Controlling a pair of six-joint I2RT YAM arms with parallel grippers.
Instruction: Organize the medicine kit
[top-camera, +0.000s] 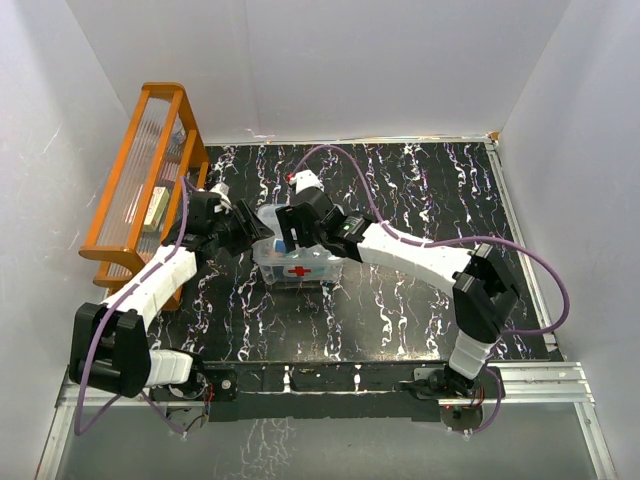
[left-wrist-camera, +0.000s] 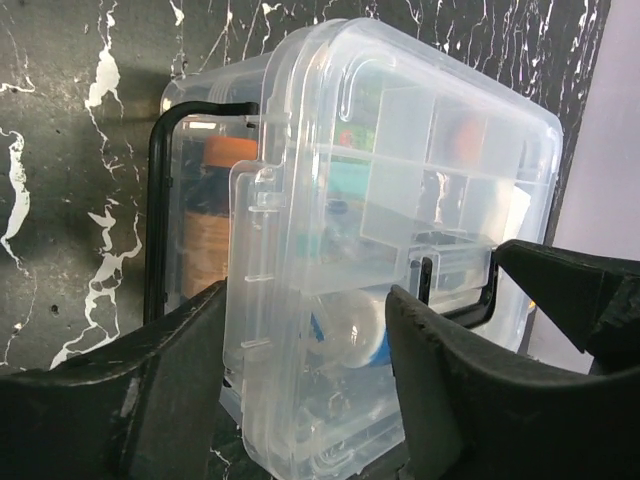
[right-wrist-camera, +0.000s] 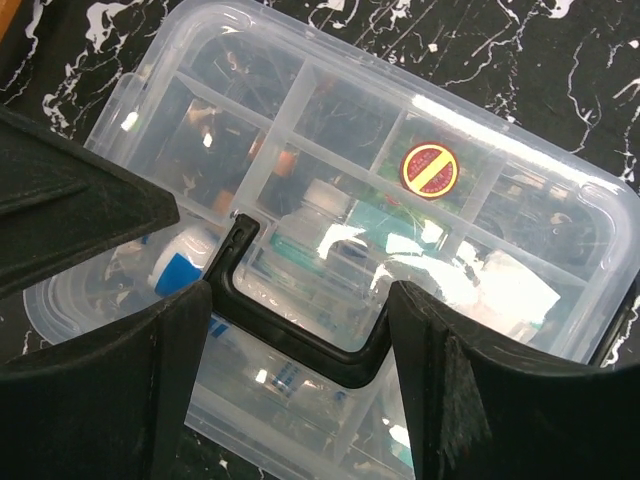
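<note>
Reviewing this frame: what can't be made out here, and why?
- Top external: medicine kit contents, too small and partly covered by the right gripper.
- Left wrist: whether the left gripper presses the kit; its fingers hide the contact.
- Right wrist: labels under the lid, blurred by glare.

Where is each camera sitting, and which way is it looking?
Top: above and behind the arms, looking down on the table, medicine kit and orange rack; left arm and right arm show.
Left wrist: on the left arm, facing the kit's side; left gripper shows.
Right wrist: on the right arm, looking down on the lid and handle; right gripper shows.
Shared: all three see the kit.
</note>
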